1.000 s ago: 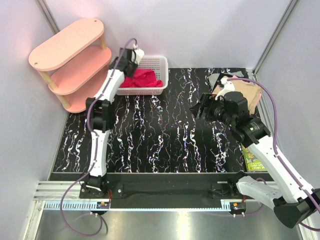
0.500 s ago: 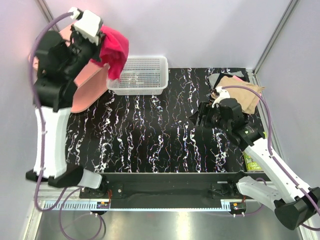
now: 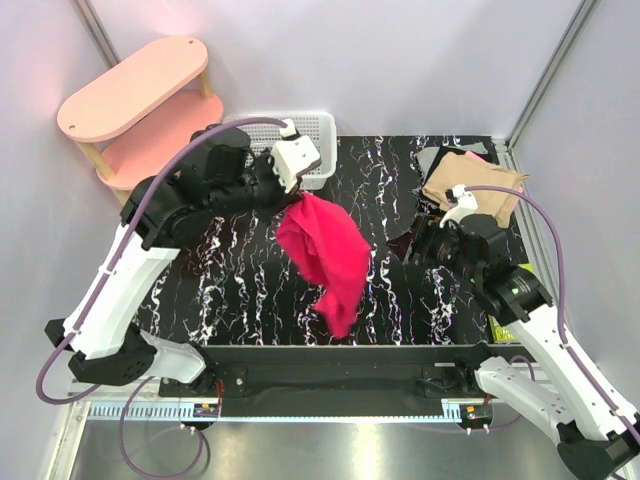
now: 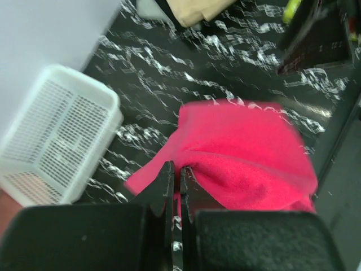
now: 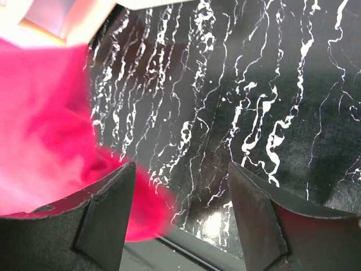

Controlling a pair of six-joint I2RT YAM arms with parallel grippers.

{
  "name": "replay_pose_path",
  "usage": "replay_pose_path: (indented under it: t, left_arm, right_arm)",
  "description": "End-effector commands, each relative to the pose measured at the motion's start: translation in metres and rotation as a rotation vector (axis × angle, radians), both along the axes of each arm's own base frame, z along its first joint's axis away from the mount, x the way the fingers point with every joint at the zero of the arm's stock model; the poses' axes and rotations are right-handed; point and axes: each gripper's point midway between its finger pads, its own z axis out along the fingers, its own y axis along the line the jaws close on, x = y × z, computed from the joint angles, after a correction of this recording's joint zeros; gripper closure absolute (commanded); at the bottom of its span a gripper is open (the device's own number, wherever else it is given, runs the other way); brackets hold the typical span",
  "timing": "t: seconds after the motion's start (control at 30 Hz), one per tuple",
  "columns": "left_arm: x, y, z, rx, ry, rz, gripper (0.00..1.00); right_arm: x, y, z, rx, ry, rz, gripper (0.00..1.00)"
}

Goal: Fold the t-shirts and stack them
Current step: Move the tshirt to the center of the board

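Partly done: folded shirts [image 3: 478,185] lie stacked at far right; left gripper [image 4: 176,169] pinches the crimson tee [image 3: 325,250], dangling unfolded over the table [image 3: 250,290]; right gripper [image 5: 180,166] is spread, empty. Folding and stacking it remain.

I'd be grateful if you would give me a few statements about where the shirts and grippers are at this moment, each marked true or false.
1. The left gripper is shut on the crimson t-shirt. True.
2. The crimson t-shirt lies inside the white basket. False: it hangs from the left gripper above the table, outside the basket.
3. The right gripper is open and holds nothing. True.
4. The tan t-shirt sits on the pink shelf. False: it lies on the table near the back right corner, far from the shelf.
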Motion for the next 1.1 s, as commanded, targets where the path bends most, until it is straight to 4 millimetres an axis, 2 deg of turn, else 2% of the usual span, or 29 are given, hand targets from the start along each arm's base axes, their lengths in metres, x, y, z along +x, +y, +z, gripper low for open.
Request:
replay_pose_path:
  t: [0.0,0.1,0.13,0.2,0.23,0.33,0.37,0.43,0.47,0.53,0.6,0.63,0.67,0.7,0.73,0.77,0.83,0.93,1.0,1.03,1.07]
  left_arm:
    - [-0.006,0.009,-0.008,-0.022,0.038,0.049,1.00]
    - [-0.013,0.017,-0.032,0.017,0.073,0.052,1.00]
    - [-0.015,0.019,-0.060,0.069,0.121,0.053,1.00]
    - [-0.019,0.024,-0.084,0.105,0.151,0.060,1.00]
    - [-0.022,0.028,-0.115,0.159,0.205,0.059,1.00]
    - [-0.034,0.032,-0.154,0.207,0.281,0.043,1.00]
    - [-0.039,0.037,-0.180,0.253,0.327,0.045,1.00]
    - [-0.037,0.044,-0.198,0.292,0.335,0.074,1.00]
    - [-0.037,0.049,-0.215,0.317,0.355,0.087,1.00]
    - [-0.027,0.064,-0.227,0.315,0.371,0.144,1.00]
    - [-0.016,0.074,-0.232,0.271,0.401,0.190,1.00]
    - [-0.001,0.095,-0.233,0.243,0.417,0.275,1.00]
    - [0.007,0.103,-0.231,0.220,0.412,0.301,1.00]
    - [0.012,0.114,-0.235,0.217,0.418,0.333,1.00]
    - [0.022,0.136,-0.238,0.217,0.416,0.391,1.00]
    - [0.024,0.143,-0.241,0.212,0.418,0.402,1.00]
    - [0.025,0.165,-0.253,0.226,0.440,0.447,1.00]
    - [0.017,0.171,-0.272,0.244,0.487,0.440,1.00]
    - [0.013,0.168,-0.280,0.243,0.518,0.423,1.00]
    - [0.011,0.167,-0.285,0.244,0.537,0.420,0.97]
    - [0.010,0.166,-0.287,0.237,0.547,0.414,0.93]
  right_arm:
    - [-0.011,-0.004,0.021,0.026,-0.029,-0.002,0.27]
    - [-0.014,-0.008,0.024,0.027,-0.033,-0.010,0.27]
    - [-0.015,-0.008,0.023,0.026,-0.032,-0.010,0.27]
    - [-0.016,-0.007,0.022,0.030,-0.026,-0.007,0.27]
    - [-0.016,-0.006,0.021,0.029,-0.021,-0.002,0.28]
    - [-0.016,-0.003,0.013,0.028,0.006,0.007,0.28]
    - [-0.015,-0.002,0.008,0.024,0.020,0.011,0.28]
    - [-0.016,0.002,0.003,0.023,0.035,0.032,0.28]
    - [-0.013,0.005,-0.007,0.010,0.068,0.038,0.27]
    - [-0.014,0.013,-0.019,0.002,0.114,0.079,0.27]
    - [-0.012,0.021,-0.042,-0.030,0.197,0.115,0.27]
    - [-0.013,0.025,-0.049,-0.037,0.226,0.134,0.28]
    - [-0.013,0.030,-0.064,-0.065,0.269,0.149,0.28]
    - [-0.013,0.031,-0.071,-0.076,0.288,0.155,0.28]
    - [-0.013,0.033,-0.076,-0.088,0.301,0.158,0.27]
    - [-0.013,0.036,-0.086,-0.105,0.328,0.166,0.27]
    - [-0.009,0.041,-0.092,-0.106,0.333,0.178,0.26]
    - [-0.005,0.055,-0.109,-0.103,0.377,0.205,0.22]
    - [-0.002,0.069,-0.113,-0.080,0.379,0.231,0.21]
    - [-0.001,0.076,-0.122,-0.083,0.408,0.244,0.21]
    - [0.002,0.086,-0.120,-0.067,0.400,0.258,0.20]
